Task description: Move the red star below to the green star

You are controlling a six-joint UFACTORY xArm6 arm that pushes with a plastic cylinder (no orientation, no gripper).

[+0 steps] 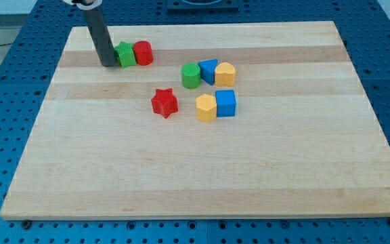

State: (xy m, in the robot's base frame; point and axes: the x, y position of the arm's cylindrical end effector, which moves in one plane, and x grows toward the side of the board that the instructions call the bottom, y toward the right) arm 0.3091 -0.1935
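The red star [164, 103] lies on the wooden board [202, 169], left of centre. The green star [124, 55] sits near the view's top left, touching a red cylinder [143, 53] on its right. The red star is below and to the right of the green star, well apart from it. My tip [107, 64] rests on the board just left of the green star, touching or nearly touching it.
A green cylinder [191, 76], a blue triangular block [208, 71] and a yellow block [225, 73] form a row right of centre. A yellow hexagonal block [206, 108] and a blue cube [226, 103] sit just below them.
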